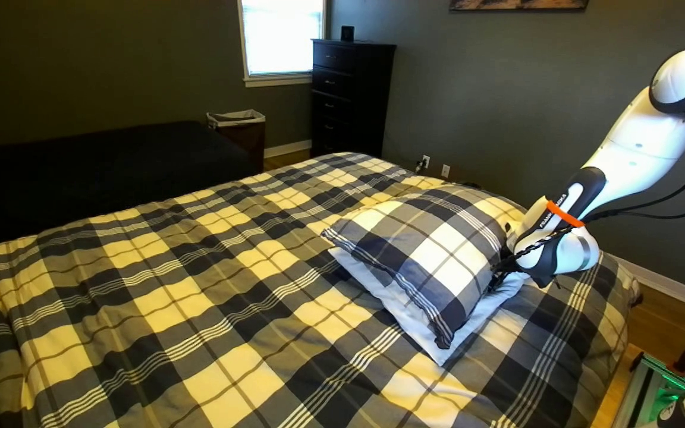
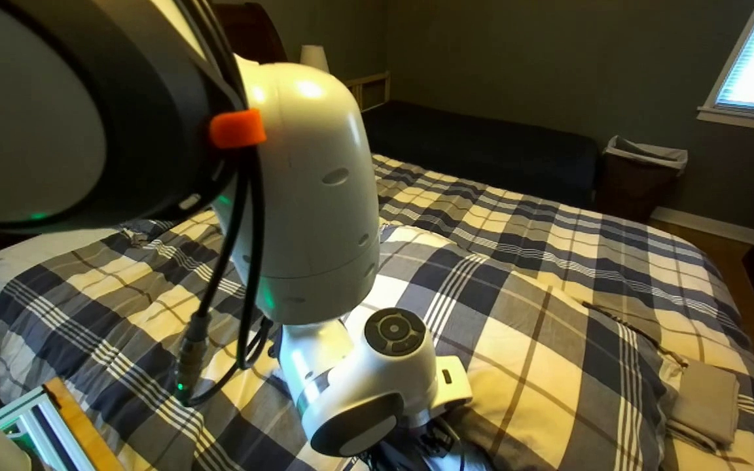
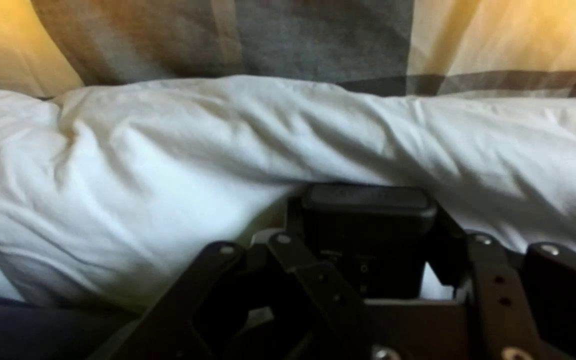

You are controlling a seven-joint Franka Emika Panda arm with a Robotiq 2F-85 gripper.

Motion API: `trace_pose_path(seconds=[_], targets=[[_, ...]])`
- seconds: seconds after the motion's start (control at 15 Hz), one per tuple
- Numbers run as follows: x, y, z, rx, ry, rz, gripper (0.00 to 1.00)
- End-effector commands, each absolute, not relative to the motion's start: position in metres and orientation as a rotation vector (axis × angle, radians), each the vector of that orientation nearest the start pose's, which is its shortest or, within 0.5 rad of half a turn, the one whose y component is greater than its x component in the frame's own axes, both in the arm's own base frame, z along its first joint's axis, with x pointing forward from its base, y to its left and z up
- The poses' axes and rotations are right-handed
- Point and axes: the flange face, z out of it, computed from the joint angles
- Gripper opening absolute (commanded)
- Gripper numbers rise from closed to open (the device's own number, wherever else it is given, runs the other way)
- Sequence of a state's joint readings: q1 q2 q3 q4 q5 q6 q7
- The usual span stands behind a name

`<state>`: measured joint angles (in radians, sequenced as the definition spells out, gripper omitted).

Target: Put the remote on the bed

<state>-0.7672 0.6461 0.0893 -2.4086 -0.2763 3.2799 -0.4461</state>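
Observation:
The bed (image 1: 217,309) with its yellow, black and white plaid comforter fills much of both exterior views (image 2: 612,242). My gripper (image 3: 368,212) holds a black remote (image 3: 363,227) between its fingers, with one finger against each side. The remote's blunt end faces up in the wrist view, and white cloth lies directly behind it. In an exterior view the gripper (image 1: 499,270) is low at the side of the pillows on the bed. The remote is hidden there. Whether it touches the cloth cannot be told.
A plaid pillow (image 1: 431,238) lies over a white pillow (image 1: 378,285), close to the gripper. A folded grey cloth (image 2: 704,405) lies on the bed. A black dresser (image 1: 351,95) and a hamper (image 1: 241,134) stand beyond the bed. A loose cable hangs along the arm.

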Motion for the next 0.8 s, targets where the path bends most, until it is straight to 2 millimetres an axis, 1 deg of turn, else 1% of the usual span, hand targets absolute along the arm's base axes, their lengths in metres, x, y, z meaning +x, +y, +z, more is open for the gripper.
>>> trace_pose_path(seconds=[0.0, 0.27, 0.4, 0.53, 0.73], targets=[[0.378, -0.277, 0.09, -3.203, 0.112, -0.226, 0.33], [0.364, -0.287, 0.102, -3.231, 0.234, -0.098, 0.33], [0.357, -0.29, 0.107, -3.236, 0.265, -0.031, 0.33], [0.353, -0.289, 0.112, -3.223, 0.268, 0.03, 0.33], [0.346, -0.283, 0.122, -3.169, 0.228, 0.118, 0.33]])
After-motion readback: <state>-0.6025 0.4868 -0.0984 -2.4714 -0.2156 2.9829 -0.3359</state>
